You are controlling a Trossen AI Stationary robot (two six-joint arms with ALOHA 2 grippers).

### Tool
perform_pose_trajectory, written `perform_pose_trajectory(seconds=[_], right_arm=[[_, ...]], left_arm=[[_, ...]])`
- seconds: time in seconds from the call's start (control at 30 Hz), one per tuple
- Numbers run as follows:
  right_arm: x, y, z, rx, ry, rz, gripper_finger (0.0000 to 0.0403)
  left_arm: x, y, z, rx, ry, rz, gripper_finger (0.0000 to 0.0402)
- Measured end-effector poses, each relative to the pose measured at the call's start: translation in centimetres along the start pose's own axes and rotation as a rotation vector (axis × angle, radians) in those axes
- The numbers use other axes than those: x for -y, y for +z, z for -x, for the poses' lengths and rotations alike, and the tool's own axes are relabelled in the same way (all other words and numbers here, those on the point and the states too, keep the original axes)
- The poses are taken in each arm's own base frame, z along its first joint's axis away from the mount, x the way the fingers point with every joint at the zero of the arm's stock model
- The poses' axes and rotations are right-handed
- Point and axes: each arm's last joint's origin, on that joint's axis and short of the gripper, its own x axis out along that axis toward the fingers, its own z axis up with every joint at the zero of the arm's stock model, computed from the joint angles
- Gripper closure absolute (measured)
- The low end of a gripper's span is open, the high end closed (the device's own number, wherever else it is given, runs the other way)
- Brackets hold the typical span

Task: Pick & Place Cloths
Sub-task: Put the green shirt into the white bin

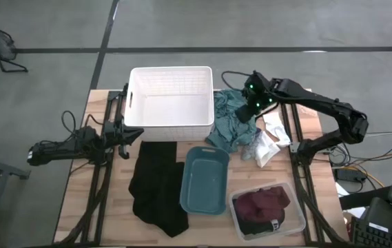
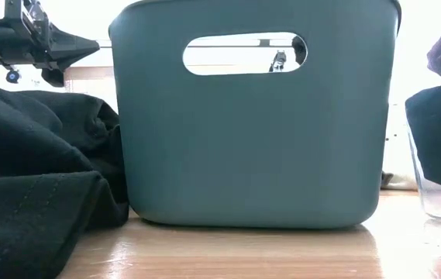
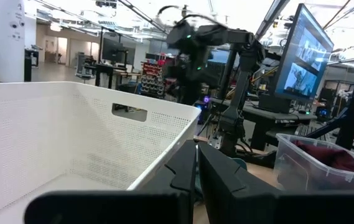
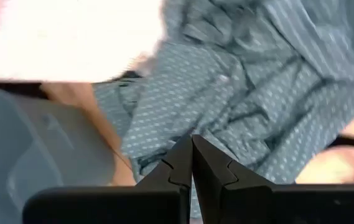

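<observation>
**Right arm poised over the teal cloth**

Looking down from the high view, I have the right gripper (image 1: 246,109) over the teal cloth (image 1: 233,127), which lies crumpled between the white basket (image 1: 171,125) and the small white cloth (image 1: 263,146). I judge it the next pick. The black cloth (image 1: 158,186) lies bunched beside the teal bin (image 1: 204,180); the maroon cloth (image 1: 264,203) sits in the clear tub (image 1: 237,222).

Low view: the bin blocks nearly everything.

Left wrist view: the left gripper (image 3: 195,168), fingers pressed together, waits by the basket wall.

Right wrist view: my fingers (image 4: 217,174) are closed, empty, above the teal folds.
</observation>
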Motion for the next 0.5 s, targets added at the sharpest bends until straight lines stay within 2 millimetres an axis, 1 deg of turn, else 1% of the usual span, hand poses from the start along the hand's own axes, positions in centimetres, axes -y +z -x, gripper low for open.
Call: perform_pose_trajectory(seconds=[0.17, 0.27, 0.37, 0.5], right_arm=[[1.9, 0.5, -1.8, -0.039, -0.034, -0.089, 0.0394], [2.9, 0.8, -3.1, -0.069, -0.057, -0.120, 0.0384], [3.5, 1.2, -4.4, -0.103, -0.086, -0.127, 0.0355], [4.2, 1.5, -6.4, -0.157, -0.132, -0.145, 0.0293]], left_arm=[[0.0, 0.0, 0.0, -0.003, 0.001, -0.004, 0.0378], [0.0, -0.1, 0.0, -0.008, 0.003, -0.006, 0.0378], [0.0, -0.1, 0.0, -0.008, 0.003, -0.005, 0.0378], [0.0, -0.1, 0.0, -0.008, 0.004, -0.004, 0.0378]])
